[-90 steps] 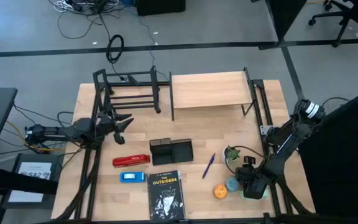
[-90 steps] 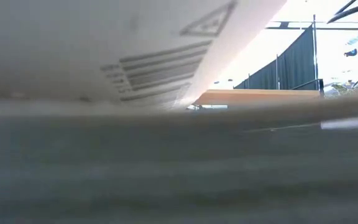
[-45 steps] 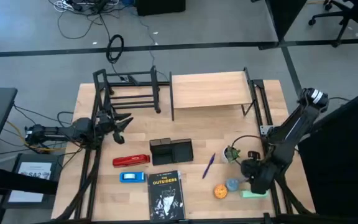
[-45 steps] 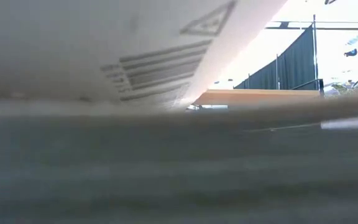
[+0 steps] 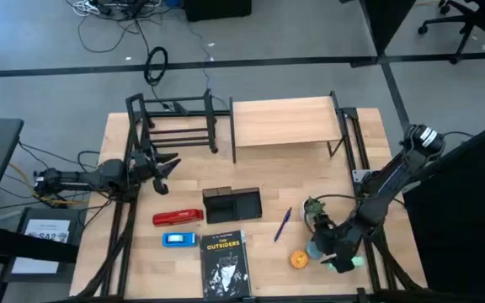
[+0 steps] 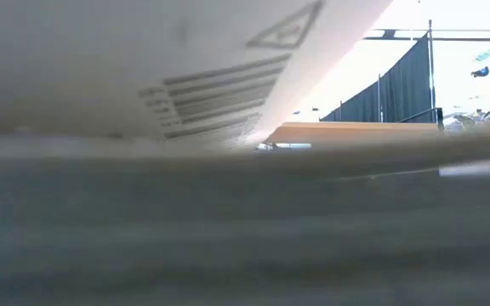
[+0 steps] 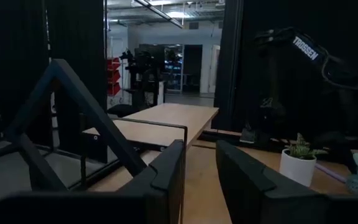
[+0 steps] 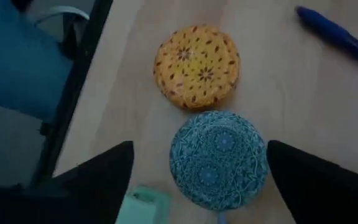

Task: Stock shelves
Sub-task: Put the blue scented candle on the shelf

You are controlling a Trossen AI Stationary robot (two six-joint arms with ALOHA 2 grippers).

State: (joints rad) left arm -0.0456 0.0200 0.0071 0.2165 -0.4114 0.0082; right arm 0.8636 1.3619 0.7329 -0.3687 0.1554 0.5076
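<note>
The black book (image 5: 225, 262) lying near the table's front edge reads "THE OUTSIDERS" in yellow on its cover — and across the room, seen from the left wrist, the far robot arm (image 7: 303, 48) carries the white brand word "TROSSEN" along its dark upper link.

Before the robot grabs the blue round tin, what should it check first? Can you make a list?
1. Right gripper jaws open: ok.
2. Jaws either side of the blue tin: ok.
3. Orange tin out of the jaws' way: ok, it lies beyond the blue one.
4. Wood shelf top free: ok.
5. Left gripper away from the tins: ok, near the black rack.
6. Jaws low enough: cannot tell.
</note>
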